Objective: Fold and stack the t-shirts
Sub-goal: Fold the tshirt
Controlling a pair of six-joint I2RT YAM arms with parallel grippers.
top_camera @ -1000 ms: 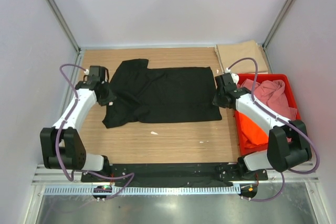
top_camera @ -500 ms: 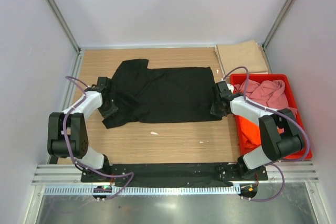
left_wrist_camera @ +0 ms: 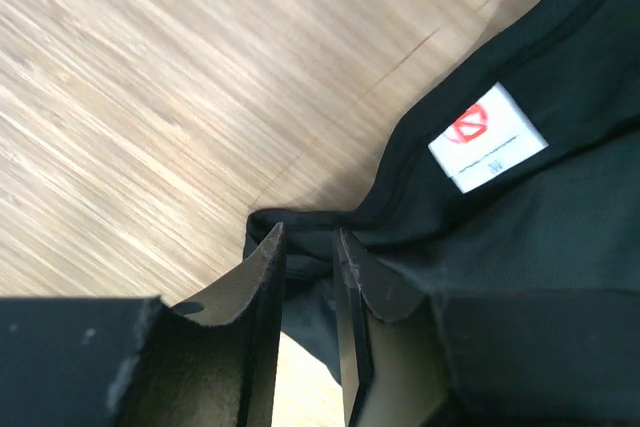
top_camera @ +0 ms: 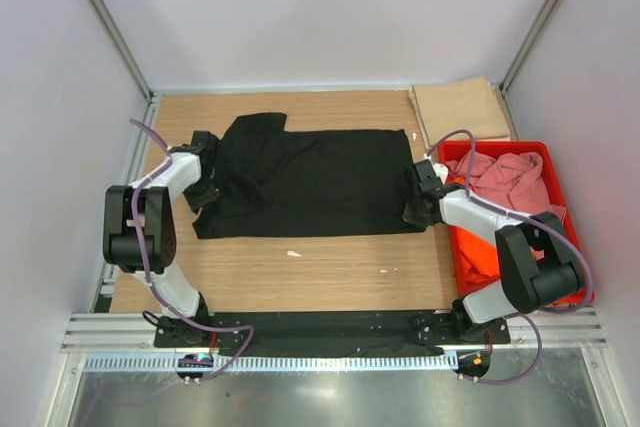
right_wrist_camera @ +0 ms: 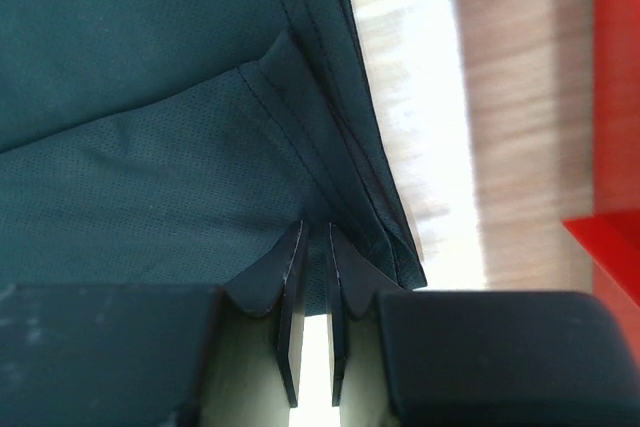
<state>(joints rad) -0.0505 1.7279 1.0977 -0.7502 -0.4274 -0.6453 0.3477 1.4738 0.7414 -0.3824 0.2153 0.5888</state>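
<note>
The black t-shirt (top_camera: pixel 310 182) lies spread flat on the wooden table. My left gripper (top_camera: pixel 205 187) sits at its left edge. In the left wrist view the gripper (left_wrist_camera: pixel 308 247) is part open at a fold of black cloth near the white label (left_wrist_camera: pixel 487 137). My right gripper (top_camera: pixel 415 209) sits at the shirt's near right corner. In the right wrist view it (right_wrist_camera: pixel 315 237) is shut on the stitched hem (right_wrist_camera: pixel 330 147). The tan t-shirt (top_camera: pixel 460 112) lies folded at the back right. The pink t-shirt (top_camera: pixel 505 177) and the orange t-shirt (top_camera: pixel 480 252) lie crumpled in the crate.
The red plastic crate (top_camera: pixel 555 197) stands at the table's right edge, close beside my right arm. Two small white scraps (top_camera: pixel 293 253) lie on the wood in front of the black shirt. Walls enclose the table on the left, back and right.
Both arms have dropped down to the black shirt's side edges. The left gripper moved back along the left edge, and the shirt's near left part now lies straighter and flatter.
</note>
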